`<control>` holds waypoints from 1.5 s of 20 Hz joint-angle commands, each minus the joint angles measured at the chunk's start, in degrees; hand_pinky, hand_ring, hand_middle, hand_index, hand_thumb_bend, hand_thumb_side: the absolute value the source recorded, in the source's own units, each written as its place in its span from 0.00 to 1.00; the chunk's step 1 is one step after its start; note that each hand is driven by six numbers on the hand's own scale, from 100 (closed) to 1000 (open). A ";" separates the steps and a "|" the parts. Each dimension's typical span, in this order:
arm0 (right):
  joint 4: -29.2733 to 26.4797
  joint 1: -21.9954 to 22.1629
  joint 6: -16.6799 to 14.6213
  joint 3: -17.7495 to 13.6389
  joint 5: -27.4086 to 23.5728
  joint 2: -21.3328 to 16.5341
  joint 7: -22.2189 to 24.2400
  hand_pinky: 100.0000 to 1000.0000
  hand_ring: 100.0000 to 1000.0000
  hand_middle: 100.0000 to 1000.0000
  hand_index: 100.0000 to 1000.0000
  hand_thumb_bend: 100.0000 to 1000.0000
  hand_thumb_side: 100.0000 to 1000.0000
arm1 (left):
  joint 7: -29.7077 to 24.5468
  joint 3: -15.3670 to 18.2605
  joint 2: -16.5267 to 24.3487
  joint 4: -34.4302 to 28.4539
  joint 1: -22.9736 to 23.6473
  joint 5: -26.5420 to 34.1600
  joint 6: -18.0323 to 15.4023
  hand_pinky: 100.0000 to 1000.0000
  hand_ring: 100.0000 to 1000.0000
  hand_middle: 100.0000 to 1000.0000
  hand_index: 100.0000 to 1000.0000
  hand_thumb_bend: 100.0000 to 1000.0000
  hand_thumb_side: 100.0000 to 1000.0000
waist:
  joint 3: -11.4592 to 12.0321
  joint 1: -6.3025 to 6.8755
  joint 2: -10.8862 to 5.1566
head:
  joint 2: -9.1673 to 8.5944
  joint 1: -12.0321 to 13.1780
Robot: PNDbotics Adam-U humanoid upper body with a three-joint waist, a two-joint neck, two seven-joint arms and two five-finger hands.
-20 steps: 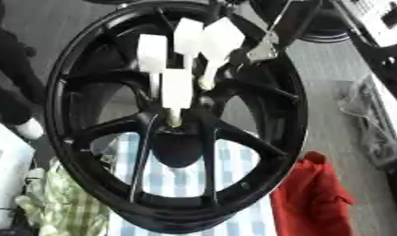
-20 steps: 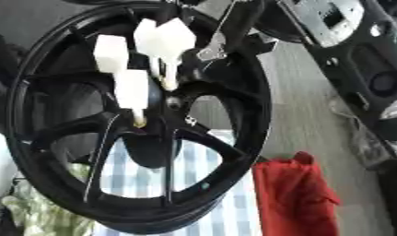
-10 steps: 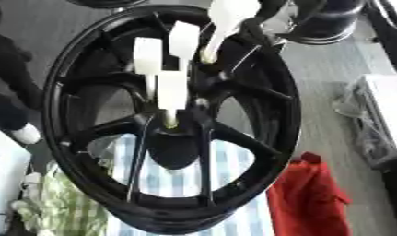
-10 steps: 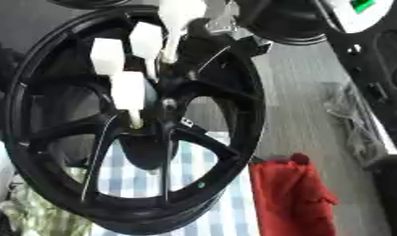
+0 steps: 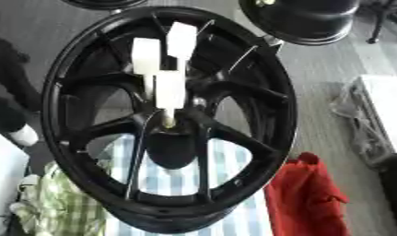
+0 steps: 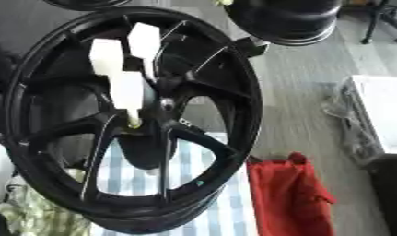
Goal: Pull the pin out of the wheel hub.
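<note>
A large black wheel hub [image 5: 258,92] stands tilted, filling the middle of both eye views. Three white block-headed pins stick out of its centre: one at the back left [image 5: 146,55], one at the back right [image 5: 182,39], and a front one [image 5: 170,90]. The front pin's brass tip [image 5: 167,122] sits in the middle of the spokes. Neither of my hands shows in either view.
Under the wheel lies a blue-and-white checked cloth [image 5: 177,179], with a green checked cloth [image 5: 56,207] at the lower left and a red cloth [image 5: 306,198] at the lower right. A black round object [image 5: 306,18] sits at the top right. A white box [image 5: 382,115] stands at the right edge.
My right hand, holding a fourth white pin, lifted it up and away from the hub and left the view. Three pins stay in the wheel. The camera has shifted a little.
</note>
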 commanded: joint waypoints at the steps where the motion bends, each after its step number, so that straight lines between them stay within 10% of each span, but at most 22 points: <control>1: -2.49 4.62 -0.37 -5.95 -2.58 -6.57 -5.17 0.70 0.55 0.44 0.36 0.18 0.00 | 0.40 0.81 2.38 -1.27 -0.26 -0.07 -0.06 0.71 0.83 0.74 0.75 0.00 0.86 | -0.41 0.09 -1.25 | 0.52 0.83; 7: -6.83 23.86 -1.07 -16.01 -0.90 -7.92 -15.46 0.71 0.55 0.44 0.37 0.16 0.00 | 0.86 1.24 2.52 -1.80 -0.02 0.03 -0.24 0.71 0.83 0.74 0.75 0.00 0.86 | -1.74 0.04 -0.90 | 0.48 2.99; 15: -8.45 43.20 1.60 -23.92 10.47 3.15 -23.48 0.73 0.57 0.47 0.40 0.16 0.00 | 1.54 1.87 3.11 -2.29 0.19 0.28 -0.56 0.71 0.83 0.74 0.75 0.00 0.85 | -2.49 1.06 -0.37 | -0.04 5.06; 19: -6.66 47.25 2.29 -25.29 15.04 6.80 -22.94 0.80 0.69 0.63 0.63 0.46 0.06 | 1.61 1.94 3.15 -2.23 0.23 0.39 -0.53 0.71 0.83 0.74 0.75 0.00 0.85 | -2.66 1.33 -0.29 | -0.26 5.35; 24: -5.33 48.10 1.45 -26.23 16.93 7.92 -21.21 0.80 0.69 0.63 0.63 0.46 0.06 | 1.52 1.92 3.12 -2.25 0.17 0.39 -0.56 0.71 0.83 0.74 0.75 0.00 0.85 | -2.71 1.41 -0.29 | -0.27 5.48; 25: -5.23 48.13 1.40 -26.30 17.00 7.96 -21.16 0.89 0.86 0.88 0.88 0.29 0.14 | 1.52 1.93 3.12 -2.24 0.18 0.39 -0.55 0.71 0.83 0.74 0.75 0.00 0.85 | -2.74 1.43 -0.28 | -0.25 5.48; 26: -4.53 48.66 1.76 -26.97 17.44 8.61 -21.39 0.89 0.86 0.88 0.88 0.50 0.31 | 1.58 1.99 3.23 -2.20 0.32 0.36 -0.53 0.71 0.83 0.74 0.75 0.00 0.85 | -2.91 1.56 -0.21 | -0.10 5.41; 30: -2.07 48.64 1.48 -28.49 18.97 9.61 -22.35 0.88 0.85 0.88 0.88 0.50 0.30 | 1.62 1.94 3.33 -2.12 0.52 0.38 -0.51 0.71 0.83 0.74 0.75 0.00 0.85 | -2.90 1.68 -0.19 | 0.11 5.08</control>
